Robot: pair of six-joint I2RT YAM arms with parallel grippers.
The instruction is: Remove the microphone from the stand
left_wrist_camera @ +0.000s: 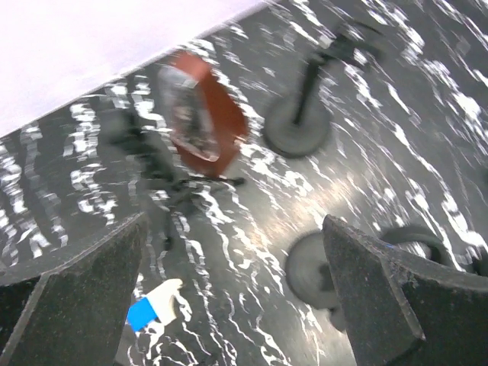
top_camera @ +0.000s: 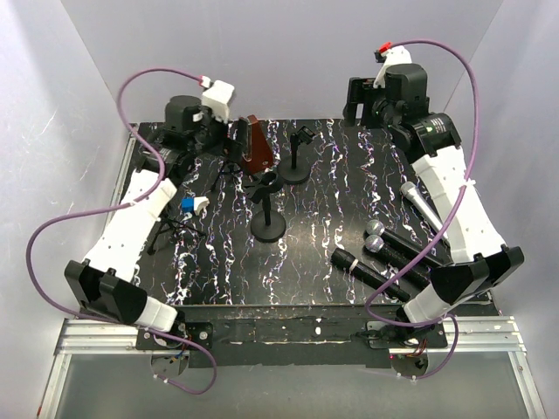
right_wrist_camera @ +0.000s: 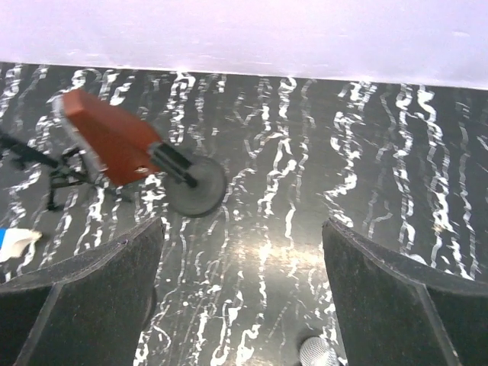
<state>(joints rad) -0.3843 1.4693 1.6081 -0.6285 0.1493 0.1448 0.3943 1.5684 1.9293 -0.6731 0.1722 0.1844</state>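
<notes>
**Top external view: red-brown wedge stands beside a tripod, both grippers released**

Top external view shows a red-brown wedge [top_camera: 254, 146] at the back of the table, left of centre, standing beside a thin black tripod stand [left_wrist_camera: 177, 189]. The left gripper [left_wrist_camera: 235, 225] hangs just beside it on the left, fingers spread wide with nothing between them. The left wrist picture is blurred, so the exact gap to the wedge cannot be told.

The main risk is likely the tripod itself. It looks light and spindly, so a sideways pull could tip or drag the whole stand. The fingers could also close on a leg or the holder by mistake.

Two empty round-base stands [top_camera: 268, 229] are near on the right and could be knocked by a wide swing. A small blue and white object [top_camera: 189, 206] sits near the left arm.

The right gripper [right_wrist_camera: 242, 225] is raised at the far right, also spread open and empty. Loose microphones [top_camera: 397, 249] lie beneath that arm.
</notes>
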